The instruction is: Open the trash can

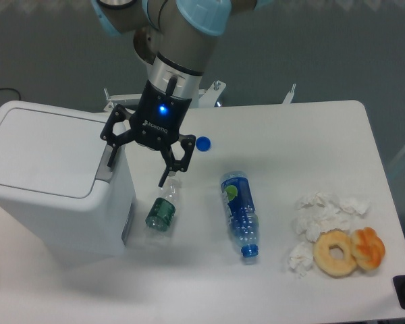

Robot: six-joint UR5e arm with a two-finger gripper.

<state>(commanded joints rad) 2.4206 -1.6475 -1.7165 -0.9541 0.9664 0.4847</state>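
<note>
Hand (140, 162) was spread wide, holding nothing, hanging at the trash can's (54, 179) right edge. One finger (112, 145) sat right at the grey push tab (106, 166) on the lid's right side; contact couldn't be judged. The other finger (178, 155) hung over the tabletop (304, 135), just above a small clear bottle (163, 208). Trash can sat directly to the hand's left, lid flat and shut.

Blue bottle (239, 213) lay off to the hand's right and nearer the camera, blue cap (203, 143) just right of the hand. Tissues (320, 214) and donuts (349, 251) were close together on the right.

Step looked like lining up on the tab, lid not yet opened. Next move probably called for pressing down on the tab with that near finger, keeping the other finger clear of the small bottle.
</note>
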